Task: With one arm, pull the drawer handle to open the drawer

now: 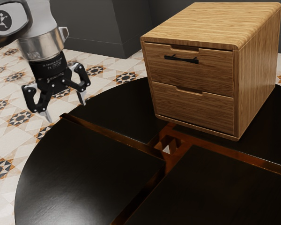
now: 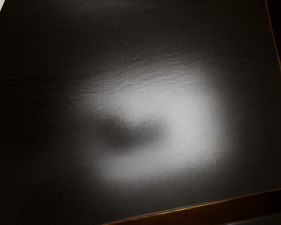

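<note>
- A dark, nearly black round table (image 1: 84,178) fills the lower half of the exterior view, closest to the camera.
- Orange-brown seams (image 1: 131,140) divide the tabletop into panels. They meet at a small square gap (image 1: 168,146) near the middle of the frame.
- In the wrist view, the hand's camera looks down on one black panel (image 2: 140,70). There is a pale sheen on it, with a soft dark shadow (image 2: 126,136) inside the sheen. An orange-brown seam (image 2: 215,206) borders the panel.
- In the upper left of the exterior view, the black gripper (image 1: 65,108) hangs from a silver and white arm (image 1: 40,40). It points downward above the table's far left rim.
- Its two fingers (image 1: 35,101) are spread wide apart with nothing between them.
- The gripper is well apart from the cabinet, which lies toward the exterior view's right.
- A wooden cabinet (image 1: 253,70) stands on the table in the upper right of the frame, holding two drawers, one above the other.
- The upper drawer (image 1: 192,77) carries a slim black handle (image 1: 181,59) near its top edge. The drawer front sits flush with the cabinet face, so it is shut.
- The lower drawer (image 1: 192,107) has a shallow notch at its top edge and also sits flush.
- Behind the table, a pale tiled floor (image 1: 9,126) with dark star patterns covers the left side of the frame.
- A dark grey wall (image 1: 98,23) closes the scene along the top.
</note>
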